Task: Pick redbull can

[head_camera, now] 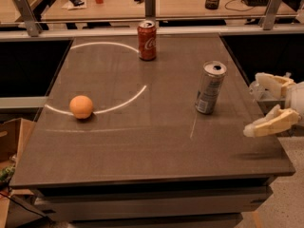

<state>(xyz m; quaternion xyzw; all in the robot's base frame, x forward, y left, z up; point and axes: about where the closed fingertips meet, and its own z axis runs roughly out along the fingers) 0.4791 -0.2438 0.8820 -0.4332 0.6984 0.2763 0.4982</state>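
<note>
The redbull can (209, 87) is a tall slim silver-grey can with bluish print. It stands upright on the right part of the dark table (142, 141). My gripper (255, 107) comes in from the right edge of the view, over the table's right edge. Its two pale fingers (268, 124) are spread open and empty. It is to the right of the can, apart from it by about a can's width.
A shorter red cola can (147, 40) stands at the table's back middle. An orange ball (81, 107) lies at the left. A rail with metal posts (152, 4) runs behind the table. A cardboard box (9, 141) sits on the floor at the left.
</note>
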